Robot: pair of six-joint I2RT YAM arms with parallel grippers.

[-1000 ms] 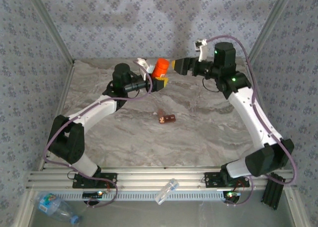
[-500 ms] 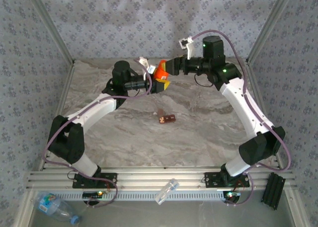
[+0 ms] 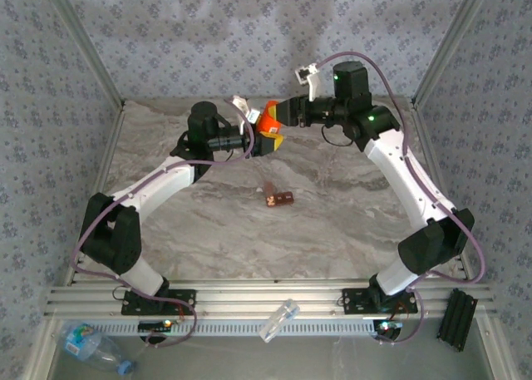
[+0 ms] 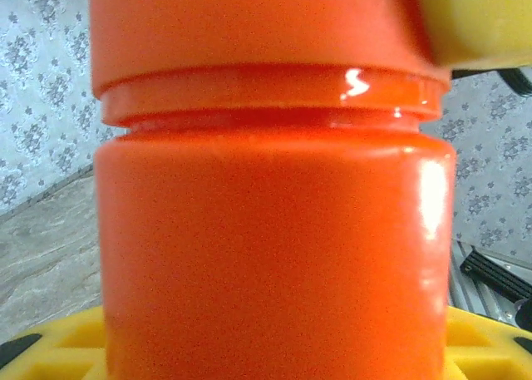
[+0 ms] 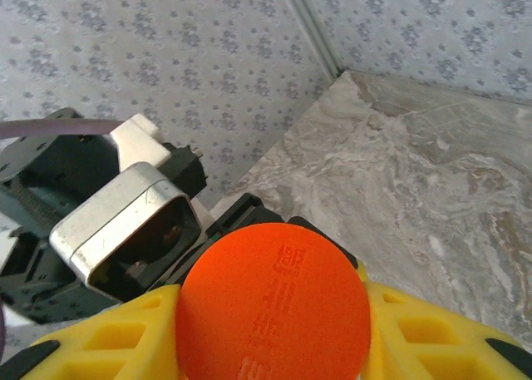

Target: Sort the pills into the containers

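The right gripper (image 3: pixel 273 114) is swung in, cap (image 5: pixel 273 301) pinched; the pill bottle (image 4: pixel 274 255), clamped by the left gripper (image 3: pixel 264 134), could be twisted loose.

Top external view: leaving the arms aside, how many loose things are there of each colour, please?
Orange-red: 1, the pill bottle
Brown: 1, the small brown piece, too small to tell whether it is several
Clear: 2, the water bottle and the small clear tube
Black: 1, the black block
Total: 5
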